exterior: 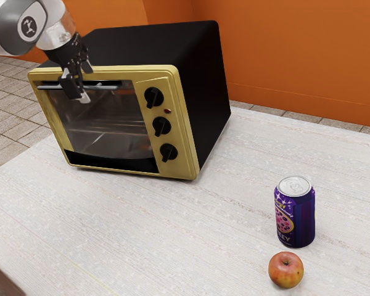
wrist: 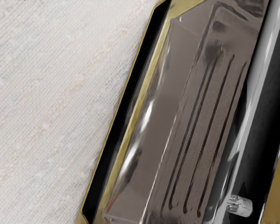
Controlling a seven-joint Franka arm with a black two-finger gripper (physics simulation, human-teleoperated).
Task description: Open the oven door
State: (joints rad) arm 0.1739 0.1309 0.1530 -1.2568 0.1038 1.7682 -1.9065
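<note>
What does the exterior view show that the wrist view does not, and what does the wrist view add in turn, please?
Exterior view: the end effector by the top of the oven door, three black knobs, the purple can, the apple and the orange wall.

Wrist view: long dark grooves behind the glass and a short, shiny stub.

Both: the door's window, the handle bar, yellow trim and the pale tabletop.

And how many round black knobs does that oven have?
3 in view: the top knob, the middle knob and the bottom knob, all on the yellow panel beside the oven's window.
</note>
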